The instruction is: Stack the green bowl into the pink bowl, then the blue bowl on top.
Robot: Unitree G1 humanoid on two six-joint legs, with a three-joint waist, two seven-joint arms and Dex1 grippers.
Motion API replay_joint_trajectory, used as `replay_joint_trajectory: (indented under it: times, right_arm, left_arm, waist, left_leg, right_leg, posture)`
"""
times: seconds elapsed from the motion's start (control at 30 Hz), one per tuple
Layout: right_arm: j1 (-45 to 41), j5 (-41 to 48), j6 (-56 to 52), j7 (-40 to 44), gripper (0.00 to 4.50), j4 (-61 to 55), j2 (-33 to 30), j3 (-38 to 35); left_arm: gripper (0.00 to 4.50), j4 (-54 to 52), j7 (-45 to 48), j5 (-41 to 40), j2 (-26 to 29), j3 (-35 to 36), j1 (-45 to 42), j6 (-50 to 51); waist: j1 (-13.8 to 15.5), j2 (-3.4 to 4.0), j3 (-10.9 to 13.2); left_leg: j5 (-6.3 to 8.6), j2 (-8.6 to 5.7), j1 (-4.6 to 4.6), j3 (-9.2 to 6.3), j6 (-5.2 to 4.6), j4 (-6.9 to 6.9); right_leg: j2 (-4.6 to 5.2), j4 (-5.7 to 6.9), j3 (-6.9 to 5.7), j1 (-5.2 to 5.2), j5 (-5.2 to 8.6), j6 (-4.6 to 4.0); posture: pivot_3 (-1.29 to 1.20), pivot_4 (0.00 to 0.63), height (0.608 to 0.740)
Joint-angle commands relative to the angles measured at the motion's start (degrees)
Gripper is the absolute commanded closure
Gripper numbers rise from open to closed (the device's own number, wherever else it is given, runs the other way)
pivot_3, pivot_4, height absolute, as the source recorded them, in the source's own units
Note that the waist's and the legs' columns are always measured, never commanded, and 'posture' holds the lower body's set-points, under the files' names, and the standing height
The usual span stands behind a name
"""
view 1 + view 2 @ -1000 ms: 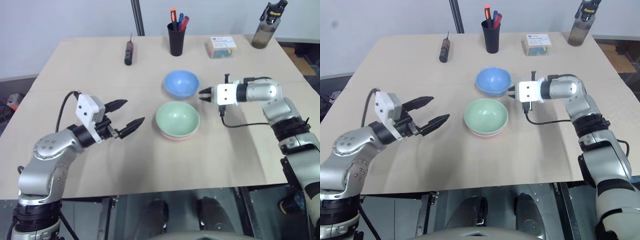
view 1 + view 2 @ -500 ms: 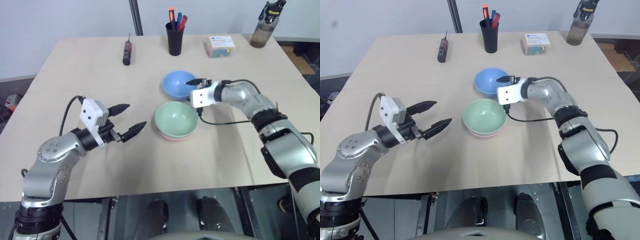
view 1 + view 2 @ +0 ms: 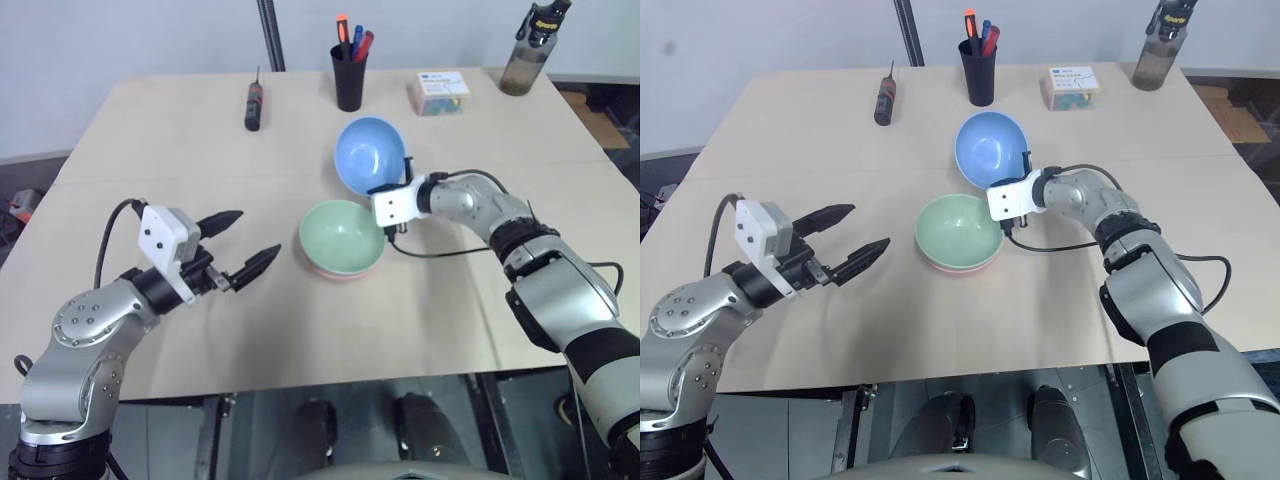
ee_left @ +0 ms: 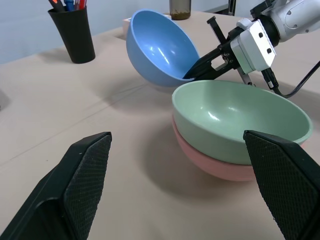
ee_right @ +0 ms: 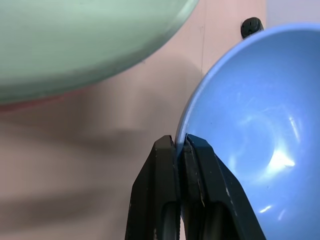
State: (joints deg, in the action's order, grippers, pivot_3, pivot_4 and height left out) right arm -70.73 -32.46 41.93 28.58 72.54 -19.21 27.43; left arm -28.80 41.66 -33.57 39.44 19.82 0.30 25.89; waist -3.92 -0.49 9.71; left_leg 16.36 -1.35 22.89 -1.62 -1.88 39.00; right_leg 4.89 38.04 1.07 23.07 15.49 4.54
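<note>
Head cameras look down; wrist cameras sit close beside the bowls (image 4: 235, 130).

Colour rundown: the blue bowl (image 3: 371, 152) is a light sky blue, plain and glossy inside. The green bowl (image 3: 341, 234) is pale mint, no pattern, and the pink bowl (image 4: 220, 167) under it is salmon. Tabletop (image 3: 180, 130) is a light beige wood tone. Both tools have black fingers, right tool (image 5: 178, 148) and left tool (image 3: 243, 242), each on a white block with silvery arms. The pen cup (image 3: 350, 78) is black with orange, blue and red pens. The screwdriver (image 3: 256, 104) looks black and red, and the bottle (image 3: 526, 55) is smoky brown with a black cap.
</note>
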Motion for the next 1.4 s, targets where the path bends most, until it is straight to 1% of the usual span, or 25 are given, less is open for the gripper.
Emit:
replay_joint_trajectory:
  times: [0.03, 0.07, 0.13, 0.2, 0.27, 0.33, 0.43, 0.53, 0.63, 0.7, 0.73, 0.77, 0.87, 0.93, 1.03, 1.07, 1.13, 1.2, 1.27, 1.4]
  right_arm:
    - [-1.67, 12.65, 0.33, 14.33, 4.48, -5.0, -2.14, -8.25]
    - [-1.08, 16.31, -0.57, 19.38, 4.48, -7.0, -2.6, -10.06]
    - [1.54, 24.05, -4.43, 30.24, 4.48, -15.16, -4.8, -12.58]
    - [6.8, 33.22, -14.7, 40.26, 4.48, -30.74, -8.37, -14.14]
    - [12.68, 40.81, -26.97, 45.93, 4.48, -47.64, -12.3, -14.93]
    - [16.97, 44.9, -36.22, 47.53, 4.48, -59.84, -15.31, -15.16]
    - [21.45, 48.49, -46.53, 47.79, 4.48, -72.54, -17.79, -14.75]
    - [24.38, 49.48, -53.12, 45.05, 3.52, -79.33, -16.61, -13.6]
    - [26.36, 48.25, -54.89, 42.82, 2.11, -81.56, -14.73, -12.32]
    - [27.45, 46.34, -53.86, 39.81, 1.24, -81.75, -13.56, -12.53]
    - [27.99, 45.05, -52.97, 37.55, 1.14, -81.7, -13.07, -13.13]
    - [28.8, 44.11, -52.29, 35.89, 0.52, -81.88, -13.15, -14.01]
    - [31.76, 43.53, -52.37, 32.85, 0.52, -83.15, -14.93, -17.19]
    - [34.73, 46.3, -55.76, 30.87, 0.52, -84.34, -15.97, -21.08]
    - [41.33, 50.3, -61.81, 32.93, 0.52, -87.38, -22.14, -26.56]
    - [43.24, 51.92, -63.39, 32.72, 0.01, -88.46, -23.38, -28.61]
    - [46.64, 54.85, -66.29, 32.16, 0.01, -90.79, -25.44, -32.13]
    - [50.08, 55.69, -67.34, 30.34, 0.01, -92.58, -26.88, -36.43]
    - [54.29, 57.88, -69.57, 30.76, 0.01, -95.3, -29.06, -40.53]
    - [60.11, 60.59, -72.36, 30.15, 0.01, -99.47, -31.2, -45.34]
  left_arm:
    - [0.03, -1.91, 2.66, -2.07, 1.47, 2.66, 0.59, -1.59]
    - [0.03, -1.6, 3.34, -2.31, 1.74, 3.05, 0.76, -1.82]
    - [0.03, -1.11, 5.64, -3.06, 2.29, 4.22, 1.6, -2.73]
    - [0.03, -0.96, 8.86, -5.81, 2.87, 7.11, 3.4, -2.89]
    - [0.03, 0.12, 12.51, -6.74, 3.4, 10.89, 6.03, -5.06]
    - [0.03, 2.47, 16.65, -8.91, 3.64, 14.47, 7.71, -6.67]
    - [0.03, 6.12, 24.3, -13.16, 6.41, 18.47, 10.39, -4.81]
    - [0.03, 8.29, 26.72, -14.27, 8.19, 18.77, 10.55, -3.95]
    - [0.03, 8.3, 26.29, -14.46, 8.31, 16.91, 8.96, -3.69]
    - [0.03, 7.63, 25.74, -13.98, 8.14, 15.25, 8.2, -3.55]
    - [0.03, 7.13, 25.58, -13.97, 8.2, 14.61, 8.11, -3.2]
    - [0.03, 6.3, 25.45, -13.73, 8.32, 13.92, 8.15, -3.11]
    - [0.03, 4.37, 24.56, -12.83, 8.97, 12.32, 8.4, -2.49]
    - [0.03, 4.14, 22.88, -11.97, 8.89, 11.75, 8.09, -2.05]
    - [0.03, 4.96, 19.81, -11.11, 8.87, 11.45, 7.43, -0.87]
    - [0.03, 5.08, 19.78, -10.98, 9.1, 11.55, 7.54, -0.66]
    - [0.03, 5.15, 20.0, -9.33, 10.05, 11.39, 8.19, -0.79]
    - [0.03, 5.43, 18.46, -7.76, 10.62, 11.07, 7.74, -0.33]
    - [0.03, 5.93, 17.56, -6.69, 11.25, 10.5, 7.35, 0.45]
    - [0.03, 6.77, 18.4, -6.62, 12.01, 9.46, 6.6, 1.17]
  waist:
    - [-0.01, 0.0, 0.0]
    - [-0.01, 0.02, 0.01]
    - [0.02, 0.02, 0.02]
    - [0.16, 0.02, 0.02]
    - [0.53, 0.03, 0.02]
    - [0.88, 0.03, 0.02]
    - [1.03, 0.07, 0.04]
    - [1.55, 0.08, 0.02]
    - [1.95, 0.02, -0.01]
    - [2.24, 0.02, -0.01]
    - [2.25, 0.02, -0.01]
    - [2.26, 0.02, -0.01]
    - [2.32, 0.02, -0.01]
    - [2.43, 0.02, -0.01]
    - [3.2, 0.02, 0.0]
    - [3.25, 0.02, 0.0]
    - [3.13, 0.02, 0.0]
    - [2.97, 0.03, 0.0]
    - [3.07, 0.03, 0.0]
    - [3.29, 0.03, 0.0]
  left_leg:
    - [0.0, 0.0, 0.01, -0.01, 0.0, 0.0]
    - [0.0, 0.0, 0.01, 0.0, 0.0, 0.0]
    - [0.0, 0.02, 0.02, 0.0, 0.0, 0.0]
    - [0.01, 0.05, 0.02, -0.03, -0.01, -0.03]
    - [0.02, 0.08, 0.06, -0.11, -0.02, -0.08]
    - [0.02, 0.09, 0.11, -0.14, -0.02, -0.15]
    - [0.01, 0.14, 0.11, -0.07, -0.01, -0.19]
    - [0.02, 0.17, -0.02, -0.06, -0.02, -0.19]
    - [0.03, 0.13, -0.06, -0.08, -0.03, -0.18]
    - [0.02, 0.07, -0.03, -0.12, -0.02, -0.16]
    - [0.02, 0.04, -0.01, -0.12, -0.02, -0.16]
    - [0.02, 0.03, 0.0, -0.12, -0.02, -0.16]
    - [0.02, 0.02, 0.06, -0.13, -0.02, -0.18]
    - [0.02, 0.02, 0.07, -0.14, -0.02, -0.19]
    - [0.02, 0.03, 0.07, -0.13, -0.02, -0.2]
    - [0.03, 0.03, 0.07, -0.14, -0.03, -0.21]
    - [0.03, 0.04, 0.08, -0.11, -0.03, -0.21]
    - [0.03, 0.09, 0.04, -0.04, -0.03, -0.22]
    - [0.06, 0.14, 0.0, -0.03, -0.09, -0.23]
    - [0.08, 0.1, 0.0, -0.02, -0.13, -0.23]
  right_leg:
    - [0.0, -0.01, -0.01, 0.0, 0.0, 0.0]
    - [0.0, -0.01, 0.0, 0.0, 0.0, 0.0]
    - [0.01, -0.02, -0.01, 0.0, 0.0, 0.0]
    - [0.01, -0.04, -0.03, -0.01, 0.0, 0.0]
    - [0.11, -0.09, -0.1, -0.01, 0.0, 0.0]
    - [0.3, -0.16, -0.11, 0.02, 0.0, -0.01]
    - [0.3, -0.11, -0.08, 0.1, 0.01, -0.02]
    - [0.3, -0.09, -0.08, 0.0, 0.0, -0.04]
    - [0.35, -0.11, -0.12, -0.01, -0.03, -0.08]
    - [0.39, -0.11, -0.15, -0.01, -0.04, -0.09]
    - [0.41, -0.11, -0.15, 0.0, -0.04, -0.09]
    - [0.41, -0.1, -0.15, 0.02, -0.04, -0.09]
    - [0.39, -0.13, -0.16, 0.05, -0.04, -0.09]
    - [0.38, -0.16, -0.18, 0.05, -0.04, -0.09]
    - [0.34, -0.16, -0.17, 0.01, -0.04, -0.09]
    - [0.3, -0.18, -0.18, 0.0, -0.03, -0.09]
    - [0.31, -0.18, -0.14, 0.0, -0.03, -0.09]
    - [0.3, -0.15, -0.07, 0.0, -0.03, -0.09]
    - [0.24, -0.13, -0.06, 0.0, -0.03, -0.09]
    - [0.13, -0.15, -0.09, -0.04, -0.03, -0.09]
  posture:
    - [0.0, 0.15, 0.74]
    - [0.0, 0.15, 0.74]
    - [0.0, 0.15, 0.74]
    - [0.0, 0.15, 0.74]
    - [0.0, 0.15, 0.74]
    - [0.0, 0.15, 0.74]
    - [0.0, 0.15, 0.74]
    - [0.0, 0.15, 0.74]
    - [0.0, 0.15, 0.74]
    - [0.0, 0.15, 0.74]
    - [0.0, 0.15, 0.74]
    - [0.0, 0.15, 0.74]
    - [0.0, 0.15, 0.74]
    - [0.0, 0.15, 0.74]
    - [0.0, 0.15, 0.74]
    - [0.0, 0.15, 0.74]
    - [0.0, 0.15, 0.74]
    - [0.0, 0.15, 0.74]
    - [0.0, 0.15, 0.74]
    - [0.0, 0.15, 0.74]
